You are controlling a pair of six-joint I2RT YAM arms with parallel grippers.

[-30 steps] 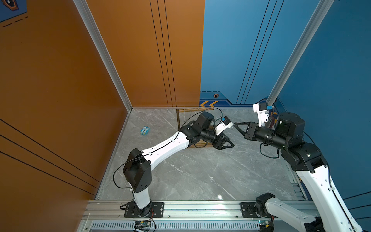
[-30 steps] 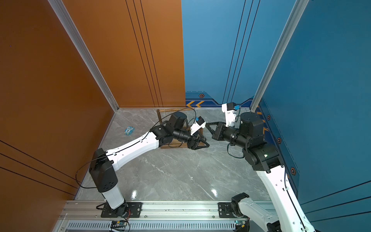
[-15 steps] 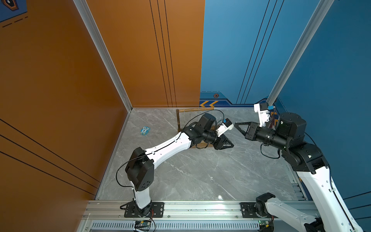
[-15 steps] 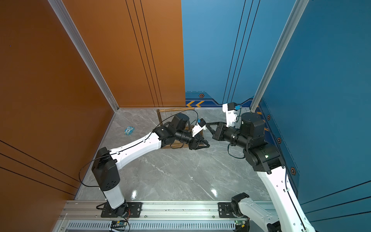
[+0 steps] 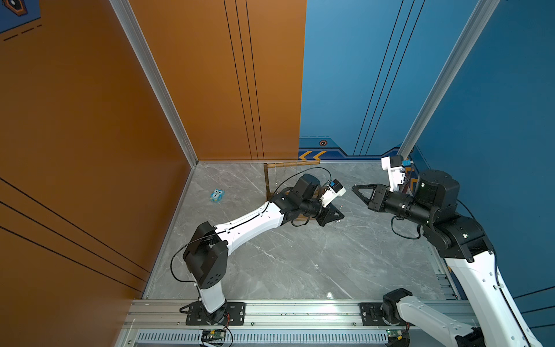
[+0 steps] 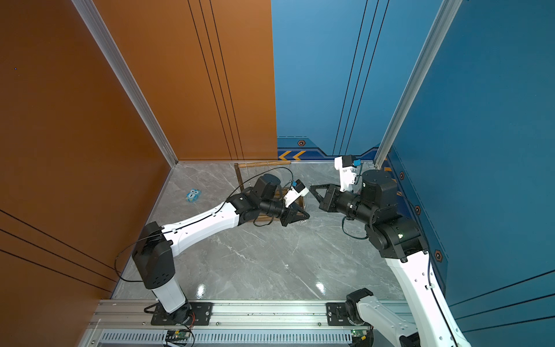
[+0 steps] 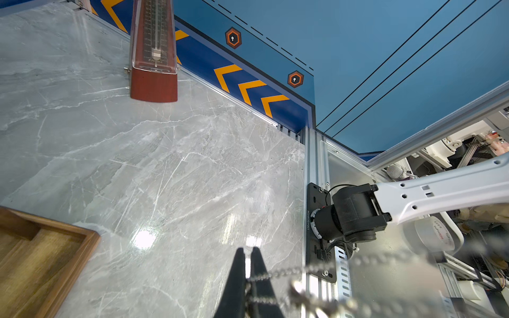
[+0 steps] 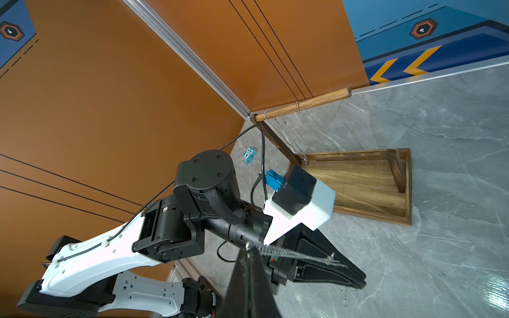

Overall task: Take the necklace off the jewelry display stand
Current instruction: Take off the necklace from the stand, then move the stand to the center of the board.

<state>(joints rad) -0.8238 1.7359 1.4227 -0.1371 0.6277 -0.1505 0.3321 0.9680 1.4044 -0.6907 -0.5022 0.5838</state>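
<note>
Left wrist view, left tool (image 7: 248, 249) pinching necklace (image 7: 278, 272)

The left arm (image 5: 255, 223) hides the tray of the jewelry display stand (image 5: 266, 180); the necklace (image 7: 366, 259) is blurred.

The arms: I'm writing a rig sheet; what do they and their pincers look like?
The left arm and right arm have white links joined by black joints. The left pincer and right pincer are black triangles. Each wrist carries a white camera block with a blue plug; black cables run outside.
</note>
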